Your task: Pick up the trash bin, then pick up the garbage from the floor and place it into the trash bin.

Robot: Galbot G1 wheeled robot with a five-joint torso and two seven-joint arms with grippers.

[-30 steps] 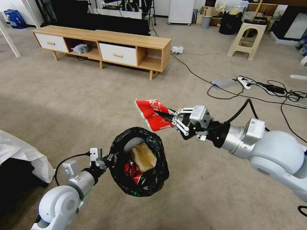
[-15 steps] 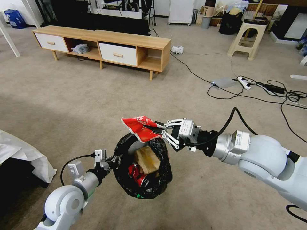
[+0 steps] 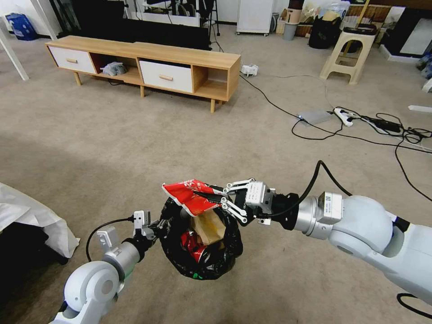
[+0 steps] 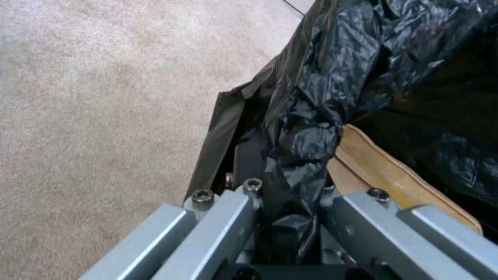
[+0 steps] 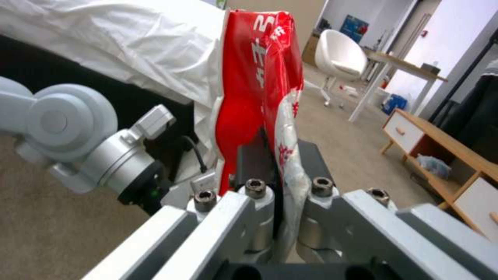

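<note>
Two grippers engaged, lower centre of frame: left gripper (image 3: 150, 223) clamped on trash bin (image 3: 200, 240) rim, bin airborne; right gripper (image 3: 215, 197) pinching red-white wrapper (image 3: 188, 196) over bin's far rim. Risk: off-centre release, wrapper catches rim, falls on floor. Thin bag-rim grip may slip.

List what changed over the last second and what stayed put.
The right gripper, shut on the red-white snack wrapper, swung left and down from beside the trash bin to just over its far rim. The left gripper kept its grip on the bin's left rim; the brown paper box and red can stayed inside.
</note>
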